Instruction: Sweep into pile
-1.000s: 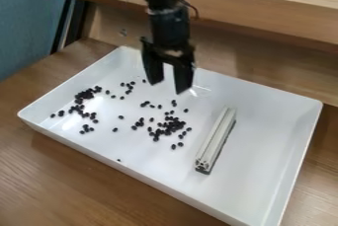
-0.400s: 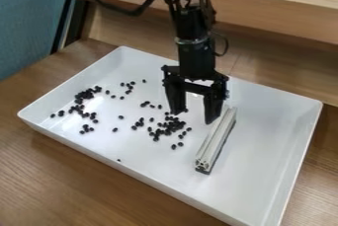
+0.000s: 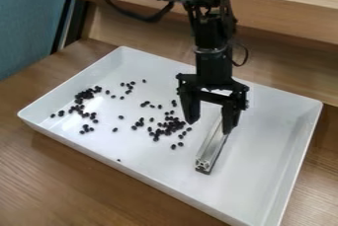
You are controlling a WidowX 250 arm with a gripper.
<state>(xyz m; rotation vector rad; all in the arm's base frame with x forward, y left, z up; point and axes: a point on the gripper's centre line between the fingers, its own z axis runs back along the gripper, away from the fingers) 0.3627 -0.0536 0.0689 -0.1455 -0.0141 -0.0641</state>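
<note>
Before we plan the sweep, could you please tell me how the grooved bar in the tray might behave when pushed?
The bar should stay stiff, as it looks like a straight metal profile. It may be fairly light for its size, judging by the openings in its near end. With flat sides, it would probably slide across the tray rather than roll.

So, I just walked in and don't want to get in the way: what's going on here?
A robot arm has its gripper open over the far end of a pale metal bar lying in a white tray. The job is to sweep the small dark beans into a pile, and the bar looks likely to be the sweeper. The beans lie in two loose clusters with strays around them, so there is no single pile yet.
</note>
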